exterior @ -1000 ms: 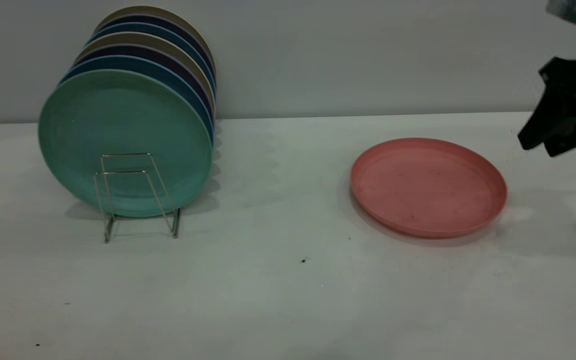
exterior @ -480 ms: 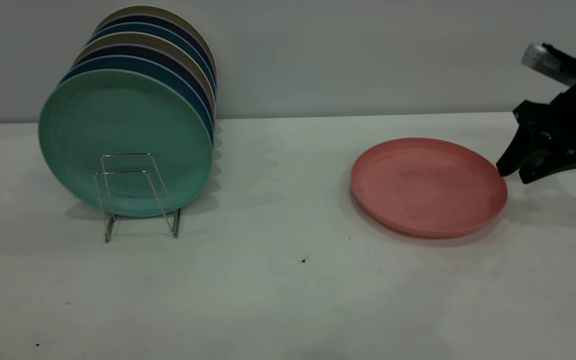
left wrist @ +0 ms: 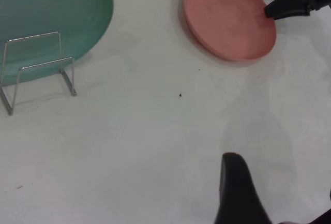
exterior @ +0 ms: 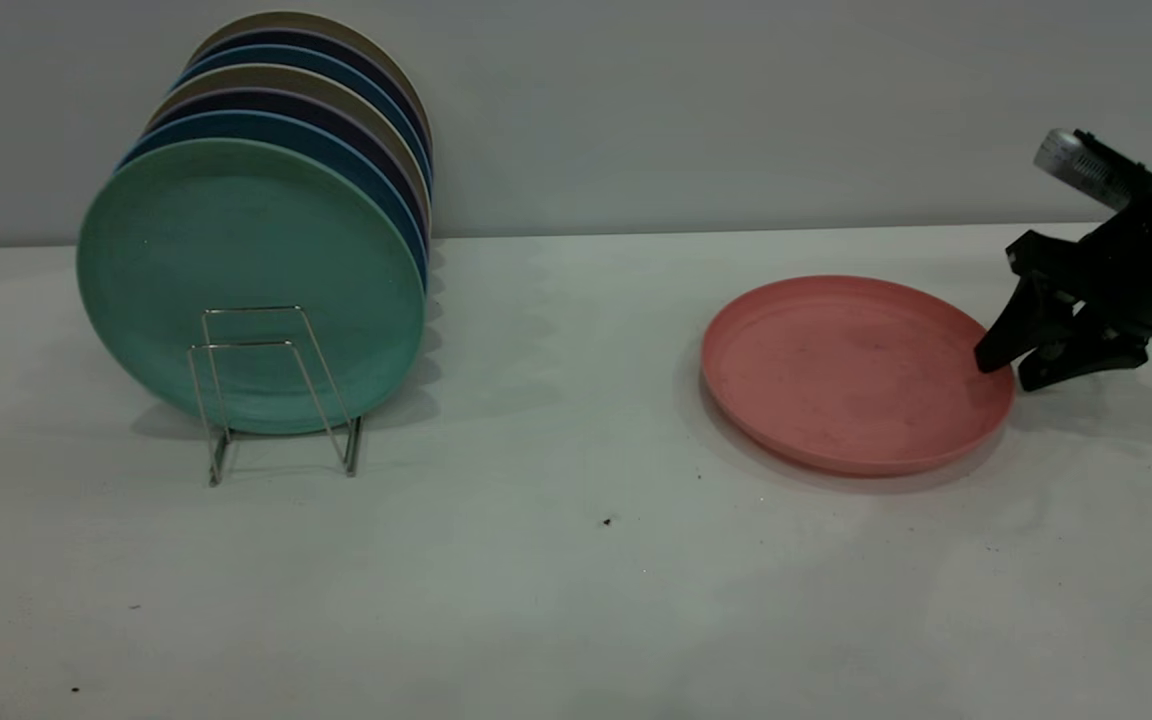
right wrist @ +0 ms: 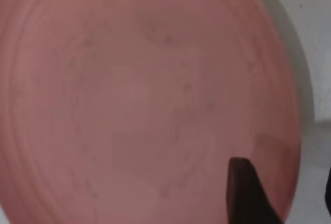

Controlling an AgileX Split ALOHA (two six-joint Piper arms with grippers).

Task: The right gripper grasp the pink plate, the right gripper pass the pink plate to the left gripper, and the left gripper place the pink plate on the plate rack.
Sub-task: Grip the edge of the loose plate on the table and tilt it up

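Observation:
The pink plate (exterior: 856, 375) lies flat on the white table, right of centre. My right gripper (exterior: 1006, 370), black with a silver module on top, is open at the plate's right rim, one finger over the plate's inside and the other outside the rim. The right wrist view shows the plate (right wrist: 145, 94) filling the picture, with the right gripper (right wrist: 287, 198) astride its edge. The left gripper (left wrist: 279, 203) hovers open over bare table, well short of the plate (left wrist: 227, 19). The silver wire plate rack (exterior: 241, 345) stands at the left, also seen as the rack (left wrist: 44, 63) in the left wrist view.
A green plate (exterior: 246, 260) stands upright in the rack's front, with several blue, dark and beige plates (exterior: 336, 110) stacked behind it. The front wire loops hold nothing. A grey wall (exterior: 696, 110) runs behind the table.
The right gripper has come down and leftward from the upper right to the pink plate's right rim. The plate and rack have not moved.

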